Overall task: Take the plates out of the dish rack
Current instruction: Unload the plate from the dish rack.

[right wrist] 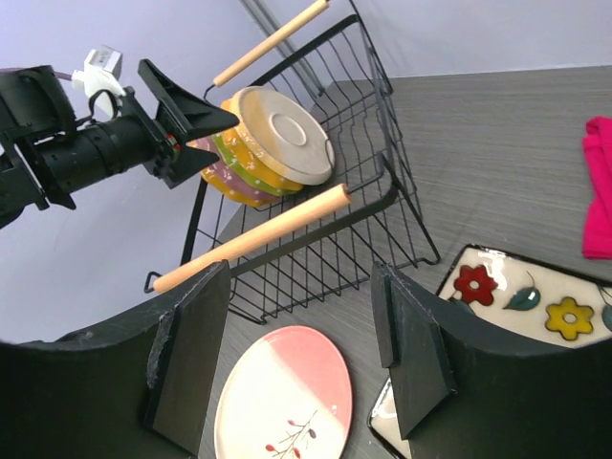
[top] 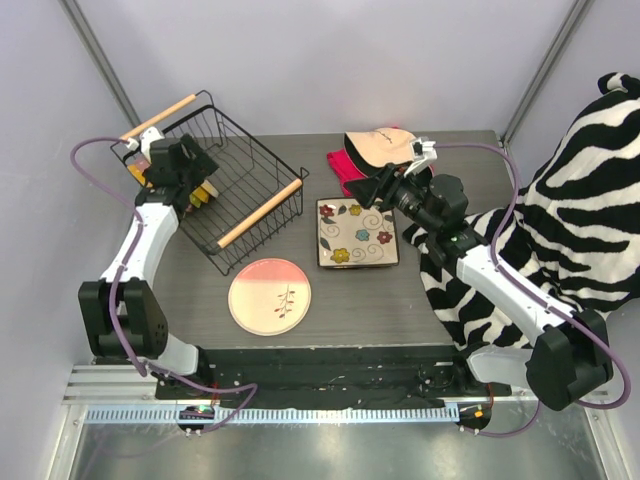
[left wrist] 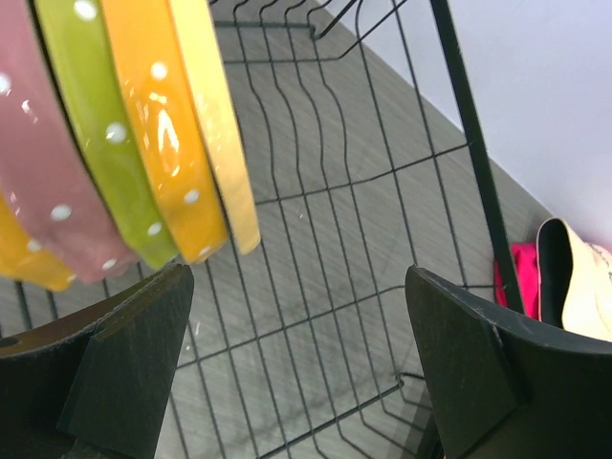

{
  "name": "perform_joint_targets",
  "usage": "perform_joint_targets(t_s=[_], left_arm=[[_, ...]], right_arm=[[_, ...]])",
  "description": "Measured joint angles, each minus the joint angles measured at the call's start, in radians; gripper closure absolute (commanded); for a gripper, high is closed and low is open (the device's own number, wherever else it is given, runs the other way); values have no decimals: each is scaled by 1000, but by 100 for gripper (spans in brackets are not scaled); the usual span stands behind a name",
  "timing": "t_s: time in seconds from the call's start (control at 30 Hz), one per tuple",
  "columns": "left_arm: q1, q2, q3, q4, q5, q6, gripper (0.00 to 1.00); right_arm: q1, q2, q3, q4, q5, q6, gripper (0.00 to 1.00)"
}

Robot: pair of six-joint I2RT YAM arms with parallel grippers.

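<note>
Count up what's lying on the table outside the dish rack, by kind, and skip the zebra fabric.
Plates: 2, a round pink plate and a square flowered plate
Caps: 1, a cream cap
Cloths: 1, a pink cloth
Total: 4

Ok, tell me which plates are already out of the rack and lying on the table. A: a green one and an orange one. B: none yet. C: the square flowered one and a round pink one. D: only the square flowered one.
C: the square flowered plate and the round pink plate lie flat on the table beside the dish rack, while the other plates stand inside it.
</note>
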Motion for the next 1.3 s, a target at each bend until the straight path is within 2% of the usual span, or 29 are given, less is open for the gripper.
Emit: perform_joint_targets(t_s=[0.43, 1.3], left_arm=[[0, 133, 89, 51, 0, 11, 3], [-12, 259, 150, 93, -23, 21, 2]], right_arm=[[-26, 0, -26, 34, -27, 22, 32], [-63, 3, -47, 66, -60, 39, 32]])
